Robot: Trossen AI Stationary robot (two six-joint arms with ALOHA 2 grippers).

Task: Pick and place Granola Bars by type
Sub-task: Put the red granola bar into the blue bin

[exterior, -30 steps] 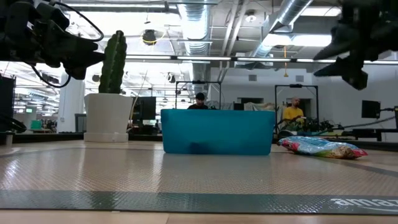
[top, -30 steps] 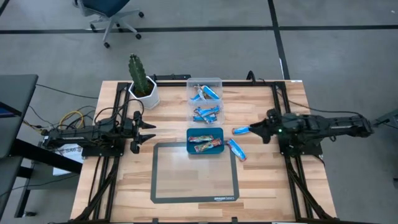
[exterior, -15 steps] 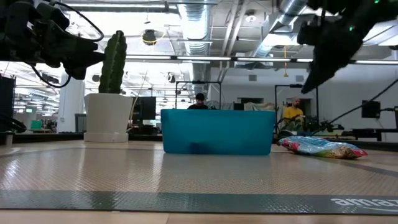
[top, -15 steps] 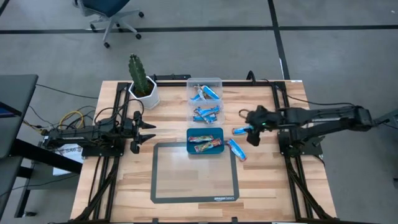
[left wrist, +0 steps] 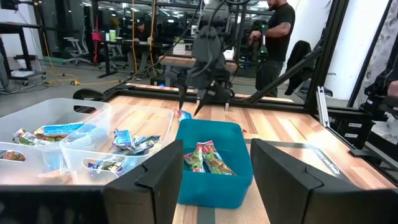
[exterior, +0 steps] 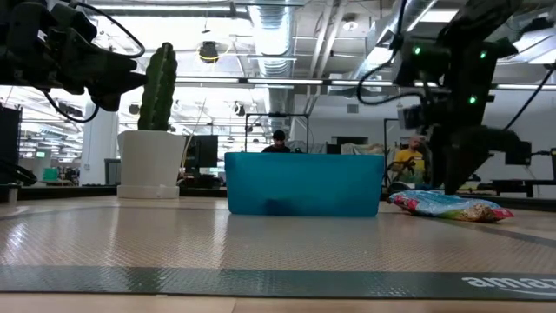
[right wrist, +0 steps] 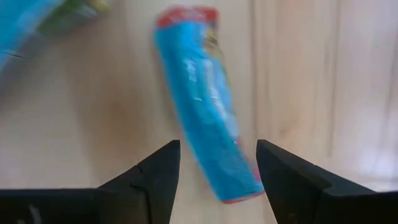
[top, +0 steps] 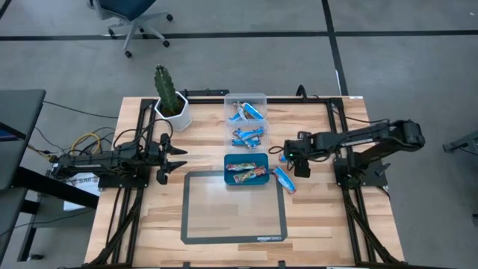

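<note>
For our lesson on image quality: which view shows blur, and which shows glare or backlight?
Right wrist view: the blue granola bar between the open right gripper is soft, smeared. Low view: bright ceiling lights behind leave the cactus and arms dark. High view: evenly lit.

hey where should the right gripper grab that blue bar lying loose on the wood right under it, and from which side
Grip the blue bar across its narrow width near the middle, coming straight down from above. It lies flat on the bare table with both long edges free, and the open right gripper already straddles it in the right wrist view. The left gripper waits at the table's left.
</note>
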